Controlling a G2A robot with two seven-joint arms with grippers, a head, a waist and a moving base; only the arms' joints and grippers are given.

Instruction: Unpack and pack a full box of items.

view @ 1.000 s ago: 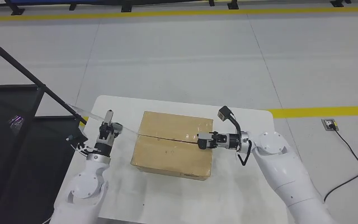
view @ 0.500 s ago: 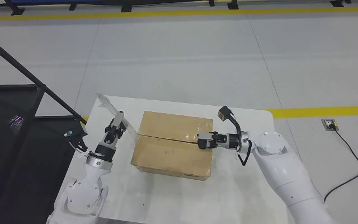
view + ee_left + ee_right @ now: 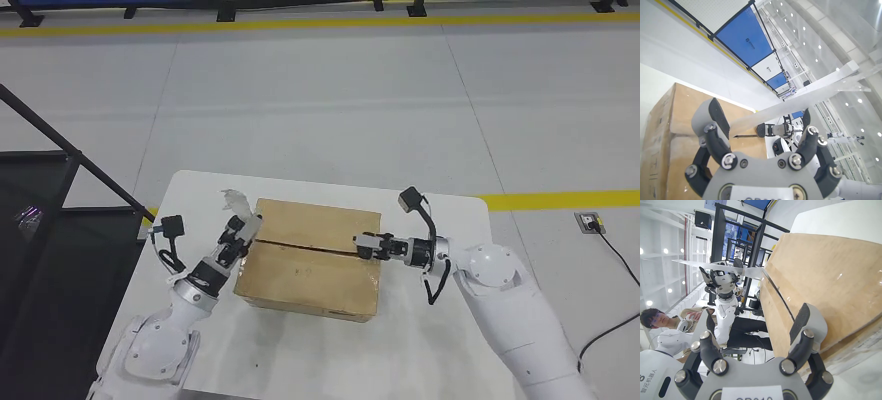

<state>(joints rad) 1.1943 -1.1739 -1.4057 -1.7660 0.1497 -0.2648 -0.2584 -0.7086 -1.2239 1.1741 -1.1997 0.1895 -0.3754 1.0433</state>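
The brown cardboard box (image 3: 310, 265) sits on the white counter (image 3: 430, 330). A clear tape strip (image 3: 810, 89) runs from its seam across the spread left tool (image 3: 761, 109). The right tool (image 3: 755, 309), also spread, is over the seam's other end. The left tool likely needs to pinch the strip firmly and pull low along the seam while the right braces the box.

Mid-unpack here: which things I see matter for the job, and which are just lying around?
Job: cardboard box, tape strip lifted off its seam, left gripper, right gripper.
Lying about: black frame, floor socket, yellow floor line.
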